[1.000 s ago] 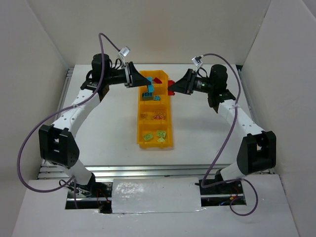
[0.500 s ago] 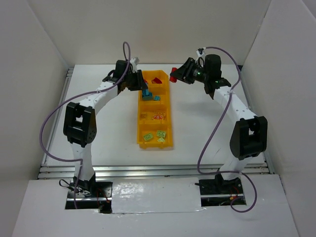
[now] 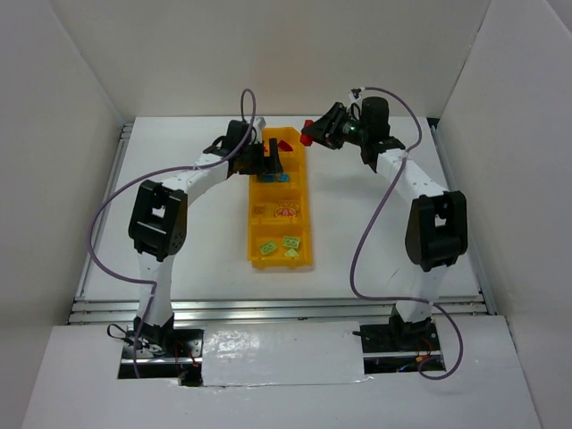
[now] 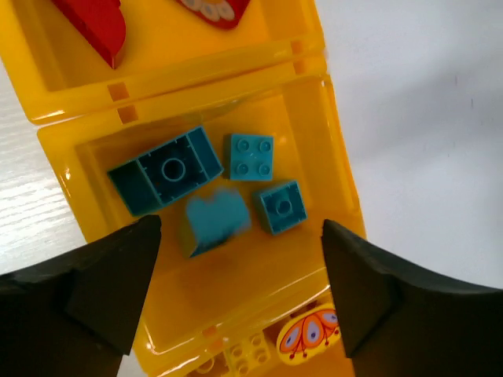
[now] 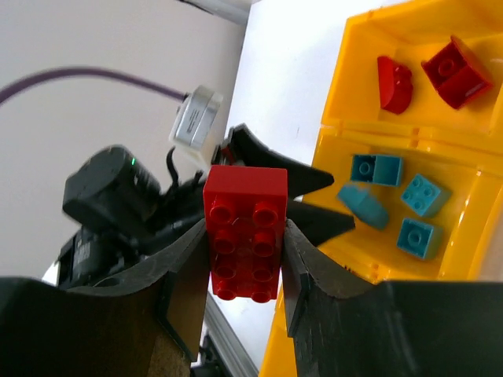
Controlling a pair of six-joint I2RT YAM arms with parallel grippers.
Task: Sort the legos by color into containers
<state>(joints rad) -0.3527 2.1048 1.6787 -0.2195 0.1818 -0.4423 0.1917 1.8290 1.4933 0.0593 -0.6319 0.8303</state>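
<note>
Plastic of this kind is judged light, rigid and smooth. A brick pinched on its studs or a corner is expected to slip or twist, so two flat, opposite side walls are the place to be gripped. Breakage is not to be feared; a short drop into a compartment should be tolerated.

The red brick [image 5: 245,208] is gripped in that way. Its two long sides are clamped by the closed right gripper [image 5: 245,255], studs toward the wrist camera. It is held in the air at the far right corner of the bin [image 3: 281,264], next to the red compartment but not in it.

The left gripper [image 4: 238,236] is held over the second compartment from the far end, jaws apart and nothing between them. A blurred teal piece is seen below the gap, free of both fingers.

Four compartments are counted. Two red pieces [image 5: 456,71] are counted in the farthest one, making three reds with the held one. Four teal bricks [image 4: 251,156] are counted in the second. In the third, a butterfly-printed piece [image 4: 308,338] and some yellow studs are seen, but no count can be made. About three light green pieces [image 3: 291,241] are made out in the nearest, too small for certainty.
</note>
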